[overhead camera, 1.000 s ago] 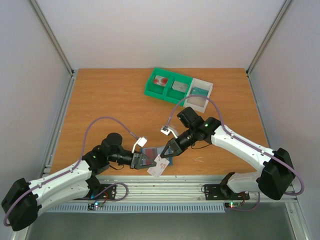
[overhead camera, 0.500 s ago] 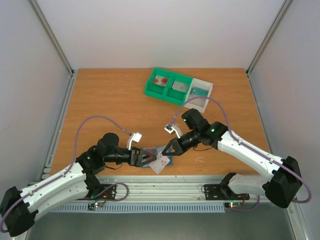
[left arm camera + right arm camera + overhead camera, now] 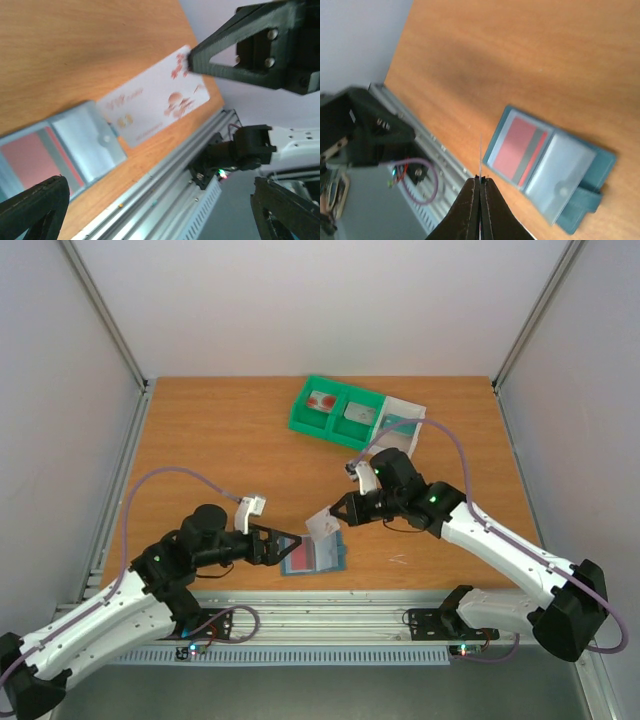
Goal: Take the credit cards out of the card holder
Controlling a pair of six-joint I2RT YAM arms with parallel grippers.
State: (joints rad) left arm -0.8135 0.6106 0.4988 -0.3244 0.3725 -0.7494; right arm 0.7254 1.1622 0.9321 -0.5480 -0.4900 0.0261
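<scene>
The blue-grey card holder (image 3: 318, 556) lies spread open near the table's front edge, a red-and-grey panel showing in one half (image 3: 518, 149). My right gripper (image 3: 334, 519) is shut on a white credit card with red marks (image 3: 322, 524), holding it in the air just above and beyond the holder. The right wrist view sees that card edge-on (image 3: 480, 152); the left wrist view sees its printed face (image 3: 150, 107). My left gripper (image 3: 282, 548) stands open just left of the holder, with nothing between its fingers (image 3: 32, 210).
At the back stands a green tray (image 3: 300, 418) with a red-marked card (image 3: 322, 400) and a grey card (image 3: 358, 413), joined to a white compartment (image 3: 417, 427) with a teal card (image 3: 400, 423). The metal rail (image 3: 330, 615) borders the near edge.
My left gripper has opened and drawn back to the left, off the holder. My right gripper has moved the white card toward the back of the table, away from the holder.
</scene>
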